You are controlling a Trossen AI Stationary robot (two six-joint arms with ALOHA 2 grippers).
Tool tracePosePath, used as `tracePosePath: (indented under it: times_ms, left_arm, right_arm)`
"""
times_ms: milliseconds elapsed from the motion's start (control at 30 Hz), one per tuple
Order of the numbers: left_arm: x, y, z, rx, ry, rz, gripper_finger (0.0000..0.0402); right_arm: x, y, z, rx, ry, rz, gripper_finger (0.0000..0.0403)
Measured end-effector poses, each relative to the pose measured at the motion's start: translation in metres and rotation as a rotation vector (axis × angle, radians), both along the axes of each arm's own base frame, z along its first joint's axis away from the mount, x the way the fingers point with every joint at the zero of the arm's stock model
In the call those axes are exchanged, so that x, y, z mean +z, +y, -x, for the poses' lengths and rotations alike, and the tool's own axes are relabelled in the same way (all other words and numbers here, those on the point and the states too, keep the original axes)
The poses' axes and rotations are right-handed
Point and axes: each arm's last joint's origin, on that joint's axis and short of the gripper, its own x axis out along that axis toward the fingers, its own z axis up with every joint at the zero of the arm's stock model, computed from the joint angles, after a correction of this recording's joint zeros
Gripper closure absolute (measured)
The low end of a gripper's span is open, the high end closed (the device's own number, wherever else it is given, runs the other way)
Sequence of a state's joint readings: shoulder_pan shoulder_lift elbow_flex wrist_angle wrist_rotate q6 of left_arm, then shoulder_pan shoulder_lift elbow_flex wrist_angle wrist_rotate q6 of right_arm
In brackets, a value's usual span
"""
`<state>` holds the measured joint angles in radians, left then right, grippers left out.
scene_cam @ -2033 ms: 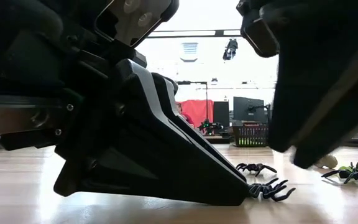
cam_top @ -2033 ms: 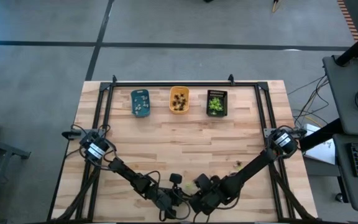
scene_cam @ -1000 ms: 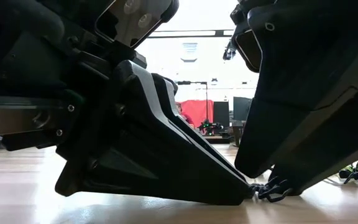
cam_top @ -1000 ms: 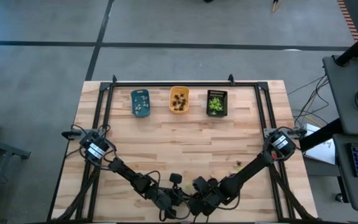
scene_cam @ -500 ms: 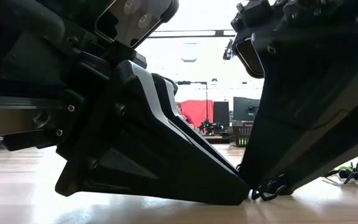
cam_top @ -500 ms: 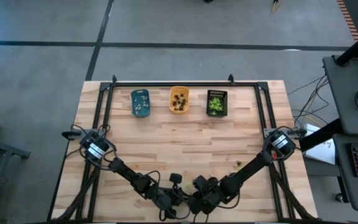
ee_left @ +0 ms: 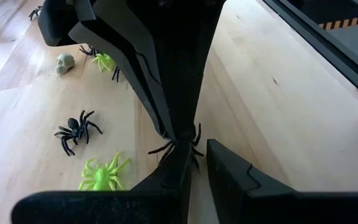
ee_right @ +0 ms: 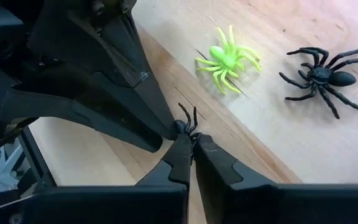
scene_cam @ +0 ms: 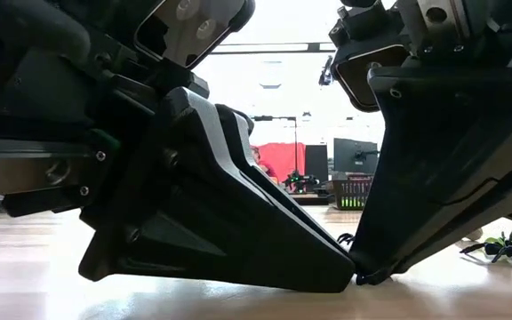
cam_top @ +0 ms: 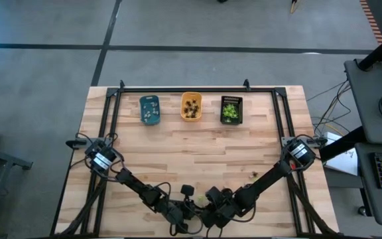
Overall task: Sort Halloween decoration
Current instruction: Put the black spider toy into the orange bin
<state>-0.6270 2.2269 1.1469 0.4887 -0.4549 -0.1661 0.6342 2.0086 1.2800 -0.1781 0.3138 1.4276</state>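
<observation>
black spider [ee_right: 189,119]: tiny, legs splayed; facing unclear
right gripper [ee_right: 191,144]: jaws clamped on black spider
left gripper [ee_left: 194,163]: jaws slightly apart, beside spider

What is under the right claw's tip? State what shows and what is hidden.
A black spider, pinched in the shut right claw; its abdomen and legs stick out. Part of its body is covered by the fingers. The left claw sits close beside it.

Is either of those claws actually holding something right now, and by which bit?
The right gripper pinches a black spider, seemingly by its legs. Whether the left gripper grips it too is unclear.
</observation>
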Motion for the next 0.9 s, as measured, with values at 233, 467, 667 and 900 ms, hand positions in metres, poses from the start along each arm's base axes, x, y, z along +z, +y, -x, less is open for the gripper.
tracePosePath:
  times_ms: [233, 467, 667, 900]
  left_arm:
    - [0.007, -0.001, 0.003, -0.007, 0.012, -0.026, 0.0365]
    - [0.012, 0.000, 0.006, -0.008, 0.037, -0.053, 0.0365]
    - [0.015, 0.001, 0.008, 0.011, 0.048, -0.081, 0.0365]
    - [0.030, 0.005, 0.016, 0.068, 0.077, -0.163, 0.0365]
  right_arm:
    - [0.006, -0.002, 0.001, 0.025, -0.008, 0.019, 0.0394]
    - [0.012, -0.002, 0.001, 0.046, -0.027, 0.045, 0.0395]
    - [0.013, -0.002, 0.001, 0.050, -0.036, 0.058, 0.0395]
    - [0.016, -0.005, -0.001, 0.067, -0.049, 0.071, 0.0395]
